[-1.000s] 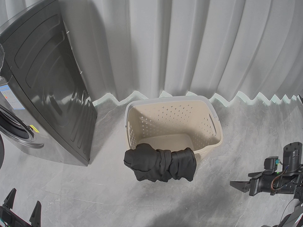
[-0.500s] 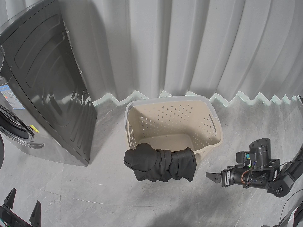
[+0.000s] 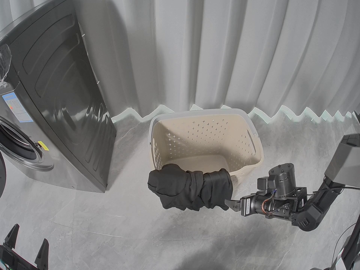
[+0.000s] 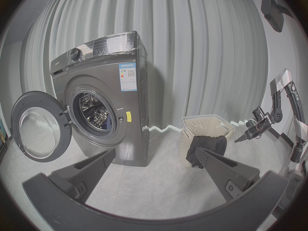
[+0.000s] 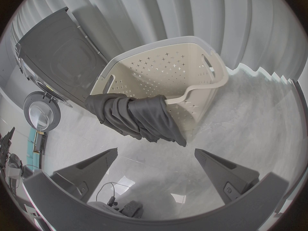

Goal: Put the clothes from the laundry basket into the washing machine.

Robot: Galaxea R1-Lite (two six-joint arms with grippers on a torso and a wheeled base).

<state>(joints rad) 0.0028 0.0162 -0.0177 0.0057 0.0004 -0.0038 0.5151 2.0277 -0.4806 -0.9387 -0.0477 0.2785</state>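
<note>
My right gripper (image 3: 229, 204) has its jaws spread wide and empty. Just ahead of them a dark, crumpled garment (image 3: 189, 189) drapes over the near rim of the cream perforated plastic basket (image 3: 210, 139). My left gripper (image 3: 27, 244) is also spread and empty, with the grey metal washing machine (image 4: 106, 106) well ahead, round door open.

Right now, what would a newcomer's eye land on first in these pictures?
A dark grey bundled garment hangs over the near rim of the cream perforated plastic laundry basket on the floor. The right gripper, open, points at the garment's right end from close by. To the left stands the dark grey front-loading washing machine, its round door swung open.
</note>
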